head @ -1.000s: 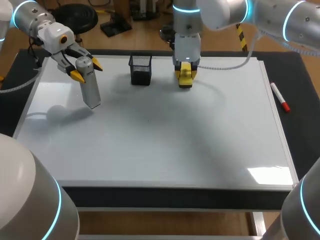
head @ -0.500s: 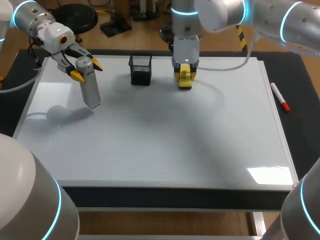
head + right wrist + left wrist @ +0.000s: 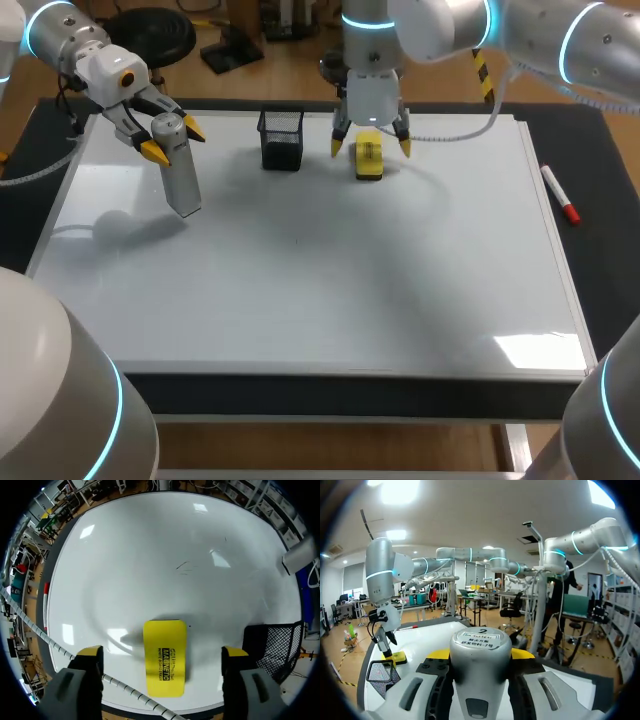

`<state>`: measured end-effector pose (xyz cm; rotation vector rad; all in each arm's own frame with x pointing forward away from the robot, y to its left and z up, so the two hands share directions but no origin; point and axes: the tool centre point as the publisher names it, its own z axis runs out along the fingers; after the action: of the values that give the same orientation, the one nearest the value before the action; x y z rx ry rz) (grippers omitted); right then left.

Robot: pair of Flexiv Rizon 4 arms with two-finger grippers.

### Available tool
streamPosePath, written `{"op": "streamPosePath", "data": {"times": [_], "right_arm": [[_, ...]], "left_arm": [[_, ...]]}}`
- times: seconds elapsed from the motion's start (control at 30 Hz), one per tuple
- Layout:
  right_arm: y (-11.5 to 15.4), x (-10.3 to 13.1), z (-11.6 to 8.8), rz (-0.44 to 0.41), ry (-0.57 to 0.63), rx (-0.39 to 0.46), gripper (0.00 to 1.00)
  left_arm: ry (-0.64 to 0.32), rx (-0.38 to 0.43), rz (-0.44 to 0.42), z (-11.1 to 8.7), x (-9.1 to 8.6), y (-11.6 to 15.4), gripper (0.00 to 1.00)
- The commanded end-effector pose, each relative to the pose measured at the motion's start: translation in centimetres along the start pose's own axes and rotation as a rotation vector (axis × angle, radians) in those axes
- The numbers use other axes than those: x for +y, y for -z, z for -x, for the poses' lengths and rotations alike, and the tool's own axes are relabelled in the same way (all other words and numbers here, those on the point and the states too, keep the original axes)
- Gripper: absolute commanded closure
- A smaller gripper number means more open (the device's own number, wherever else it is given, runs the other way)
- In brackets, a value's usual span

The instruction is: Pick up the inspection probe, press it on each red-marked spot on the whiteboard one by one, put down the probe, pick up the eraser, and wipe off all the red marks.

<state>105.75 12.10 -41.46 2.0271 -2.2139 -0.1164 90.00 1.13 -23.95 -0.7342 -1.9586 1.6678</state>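
Head view: at the upper left of the frame, the left gripper (image 3: pixel 172 138) is clamped around the top of the silver cylindrical inspection probe (image 3: pixel 181 178). It holds the probe tilted and clear of the white rectangular whiteboard (image 3: pixel 330 300). The probe's shadow falls well apart from it, which suggests it is parked aloft, out of the other arm's way. The left wrist view bears out the grip, with the probe's grey cap pinched from both sides between the yellow tips.

Just right of it, at the board's far edge, stands a black wire-mesh pen holder (image 3: pixel 282 138), apart from both arms.

At upper centre, the right gripper (image 3: pixel 371 149) hangs straight down over the yellow block eraser (image 3: pixel 368 162), which lies flat on the board beside the holder. The right wrist view shows the claw spread wide, with the eraser lengthwise between the tips and touched by neither. The straddle comes of a release, as the earlier frames show the claw closed on the eraser.

No red marks can be made out on the board, only a faint grey trace near its middle.

At the right edge, a red-capped white marker pen (image 3: pixel 560 194) lies off the board on the dark table.
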Motion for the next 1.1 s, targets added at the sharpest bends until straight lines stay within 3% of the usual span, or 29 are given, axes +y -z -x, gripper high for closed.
{"op": "streamPosePath", "data": {"times": [0.03,0.43,0.77,1.1], "right_arm": [[0.8,0.7,-1.1,-0.016,-0.044,0.001,0.00],[3.0,1.3,-3.6,-0.017,-0.170,-0.052,0.00],[5.6,2.1,-6.3,-0.002,-0.402,-0.252,0.00],[8.3,2.4,-9.2,-0.001,-0.653,-0.388,0.00]], "left_arm": [[-0.001,0.006,-0.001,0.1,0.0,0.2,1.00],[-0.001,0.006,-0.001,0.1,0.0,0.2,1.00],[-0.001,0.006,-0.001,0.1,0.0,0.2,1.00],[-0.001,0.006,-0.001,0.1,0.0,0.2,1.00]]}}
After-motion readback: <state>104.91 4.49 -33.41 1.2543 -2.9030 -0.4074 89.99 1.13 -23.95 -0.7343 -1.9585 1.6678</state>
